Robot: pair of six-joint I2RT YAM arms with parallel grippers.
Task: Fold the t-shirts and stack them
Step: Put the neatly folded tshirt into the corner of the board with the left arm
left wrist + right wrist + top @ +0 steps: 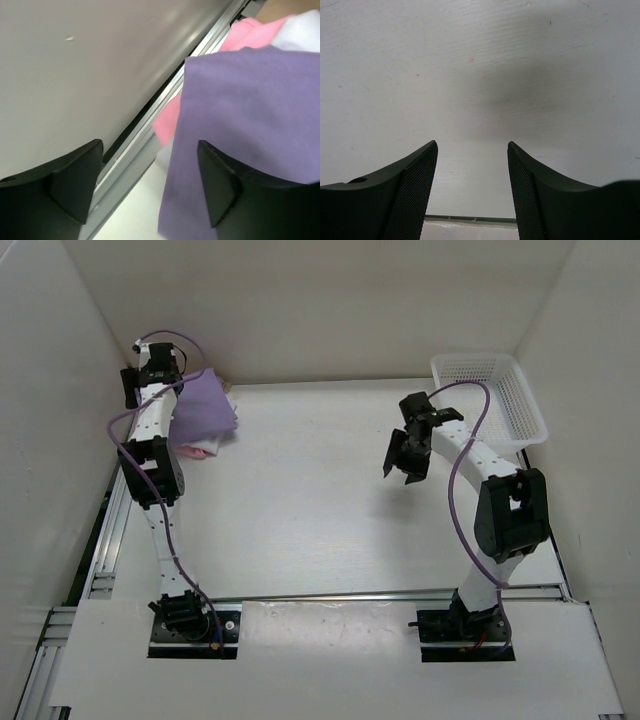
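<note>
The folded lavender purple cloth t-shirt [205,408] lies at the far-left corner of the white table [320,510]. It sits on top of a pink cloth t-shirt [188,448] and a white cloth t-shirt [206,452], whose edges show under its near side. From this layout, the corner appears to serve as the stack location, away from the central working area. The left claw [150,145] is released: its two black fingers [75,185] stand wide apart with nothing clamped between them. The finger on the stack side is just beside the lavender edge, so the shirt rests on the stack under its own weight. The right claw [472,145] is likewise released and empty. It hangs above bare table right of centre, well apart from the stack and nearer the white plastic mesh basket [525,410] at the far-right corner; this reads as a standby pose. The overhead view gives the overall layout, both arms and the basket, but the left jaw gap cannot be read there. The left wrist view supplies it, and also shows the layer order and how close the stack lies to the aluminium rail [127,167] and the white side wall [75,65]. The right wrist view shows only table surface between the fingers. A small tan patch [228,387] at the far edge of the stack may be a fourth shirt; too little shows to tell.
</note>
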